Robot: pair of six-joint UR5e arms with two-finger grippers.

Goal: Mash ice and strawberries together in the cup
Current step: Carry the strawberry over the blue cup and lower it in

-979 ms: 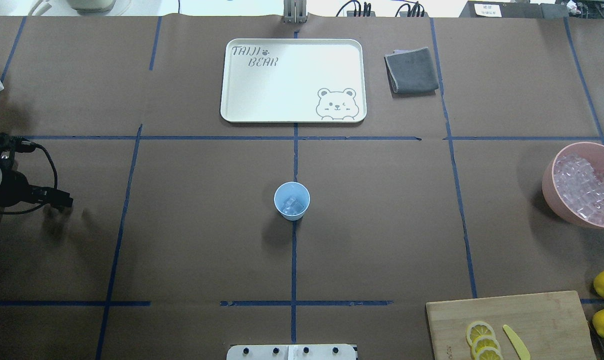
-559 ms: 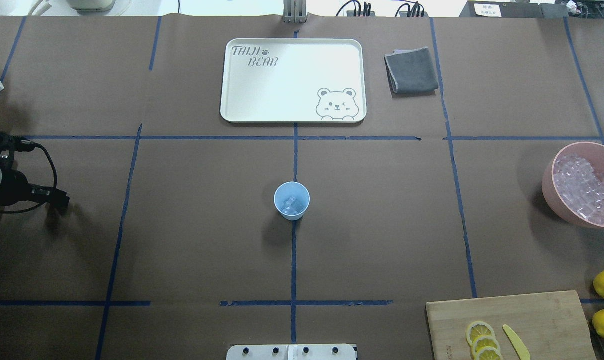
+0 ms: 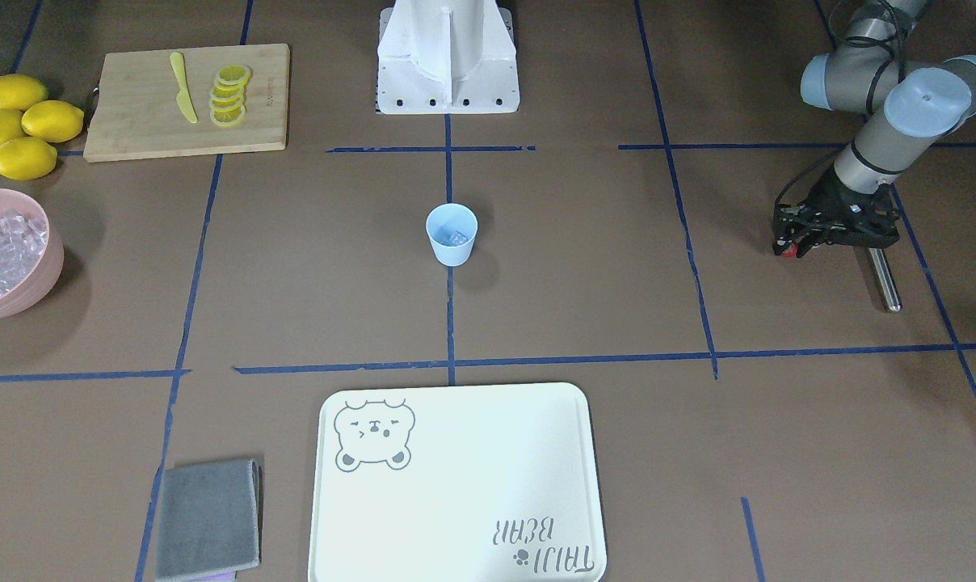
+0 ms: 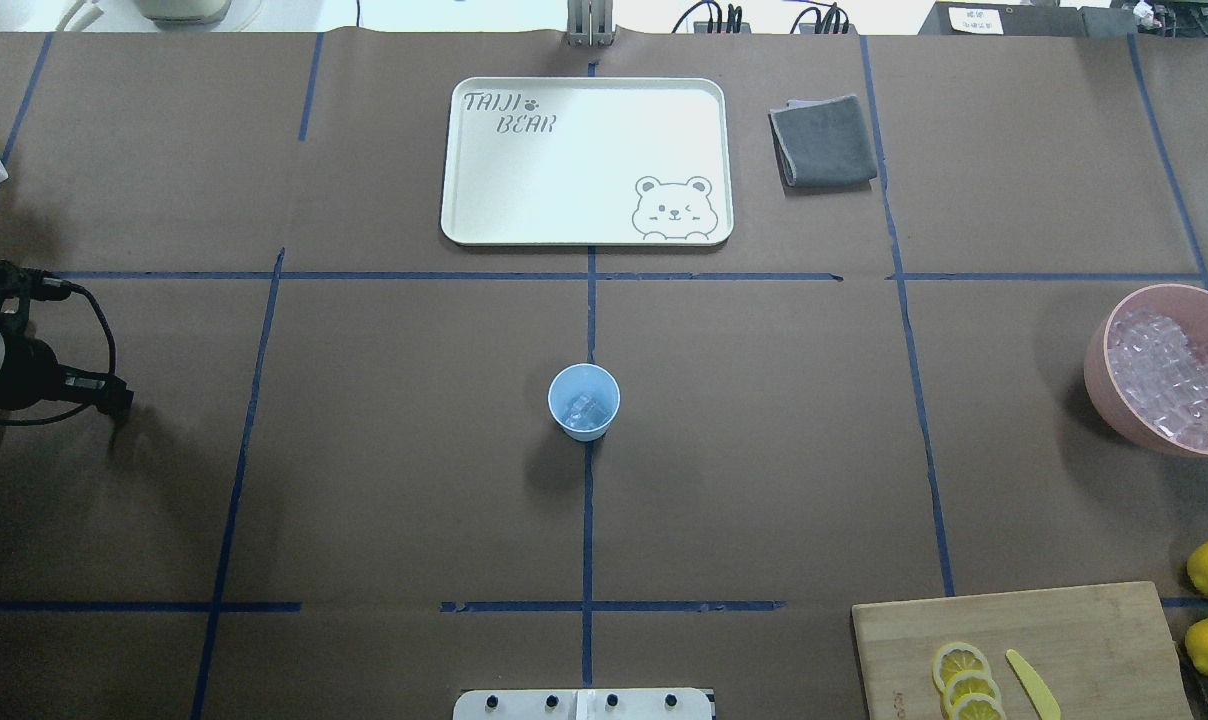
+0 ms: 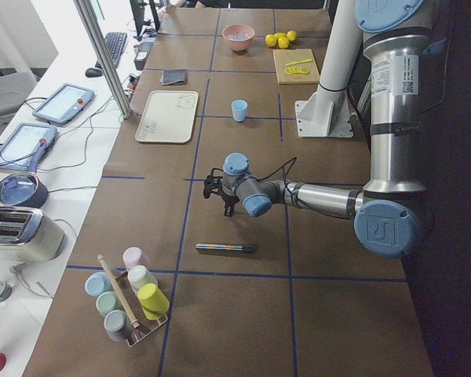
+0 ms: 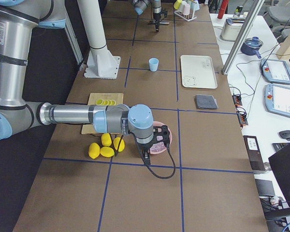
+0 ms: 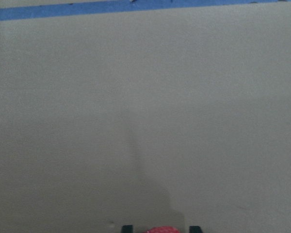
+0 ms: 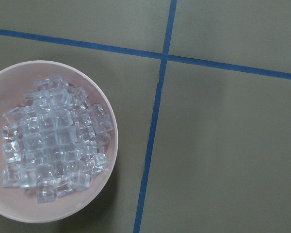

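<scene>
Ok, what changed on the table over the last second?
The left gripper drew slightly back toward the overhead view's left edge; it closed on something red, likely the strawberry. The cup with its ice, the tray, pink bowl and cutting board stayed put.

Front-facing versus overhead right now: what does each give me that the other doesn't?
Front-facing only: something red, likely the strawberry, at the tips of the left gripper; a metal rod lying beside that gripper; four lemons, where overhead catches two. Overhead only: cables beyond the table's far edge. Both: the cup with ice in it, the tray, grey cloth, pink bowl of ice and the cutting board with lemon slices.
</scene>
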